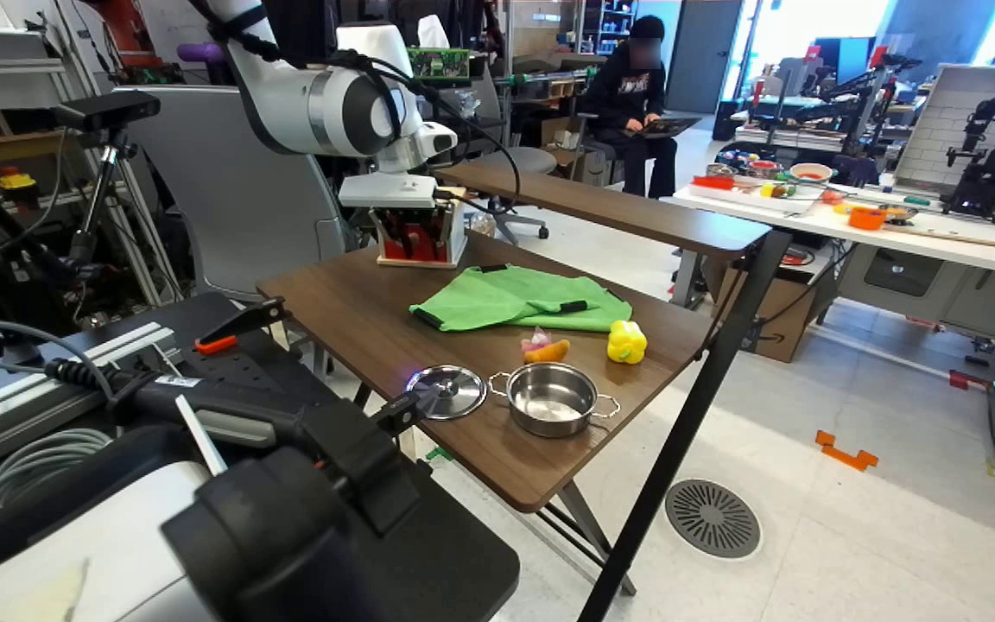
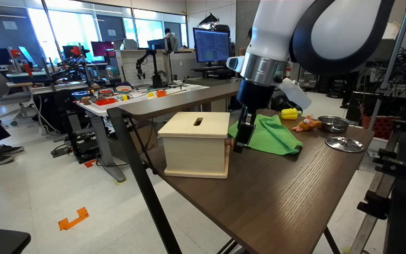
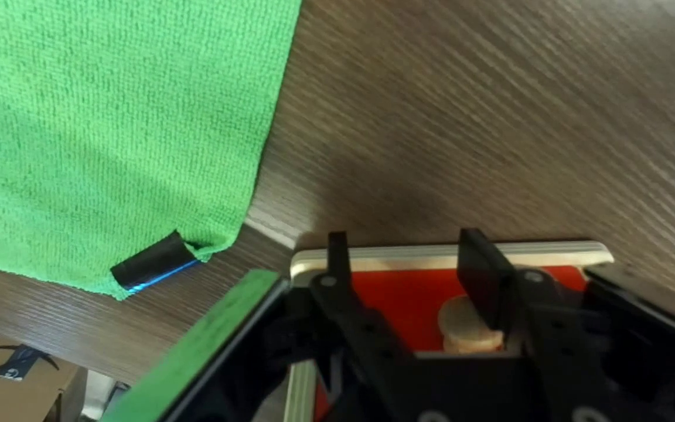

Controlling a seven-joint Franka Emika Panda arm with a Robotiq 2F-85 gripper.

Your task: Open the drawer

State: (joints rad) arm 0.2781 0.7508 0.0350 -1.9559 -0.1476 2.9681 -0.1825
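Drawer, a small pale wooden box with a red face, stands at one end of the table, its base close to the edge. A raised shelf runs along the table near it, crowding that side. Ahead of the red face a green cloth spreads to one side, its corner, bound with black tape, near the drawer but apart from it; to the other side we see open brown wood.

The jaws are released, spread apart in front of the red face. In the wrist view we find the round knob between them, nearer one than the other; we cannot tell whether they touch it. In an exterior view they hang just beside the knob, and there alone we see the slot in the drawer's top. The red face shows in the wrist view and, under the white arm, in an exterior view.

Both exterior views show a steel pot, its lid just beside it at the table's edge, a yellow pepper, and an orange-and-pink toy between pot and cloth.
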